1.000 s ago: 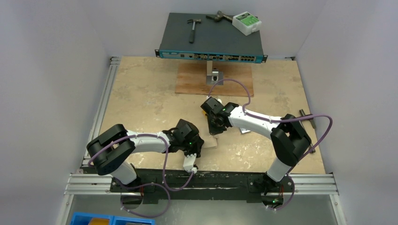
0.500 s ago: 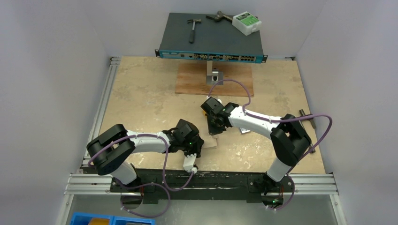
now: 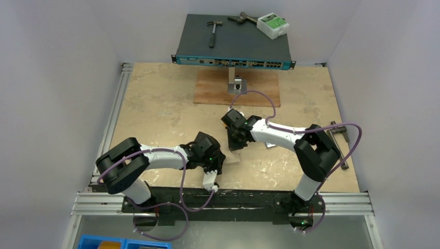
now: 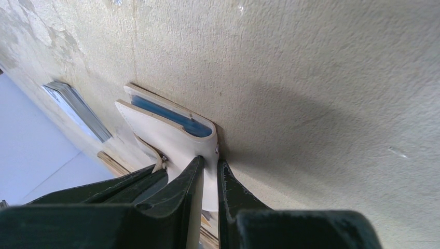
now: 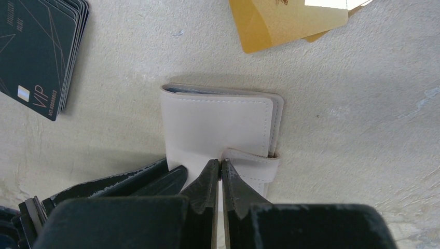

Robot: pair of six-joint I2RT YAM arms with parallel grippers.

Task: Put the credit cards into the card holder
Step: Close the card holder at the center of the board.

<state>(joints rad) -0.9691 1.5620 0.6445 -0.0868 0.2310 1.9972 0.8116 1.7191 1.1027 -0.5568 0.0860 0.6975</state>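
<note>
Two pairs of jaws pinch the single card holder (image 5: 218, 122); two gold cards (image 5: 288, 21) lie near.

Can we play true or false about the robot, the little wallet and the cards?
1. The left pincer is pinching the edge of the card holder. True.
2. The black cards are already tucked inside the card holder. False: they lie in a stack on the table, next to the holder.
3. Gold cards are lying on the table, outside the holder. True.
4. The hammer is lying right next to the card holder. False: it lies far away, on top of the dark box at the back of the table.
</note>
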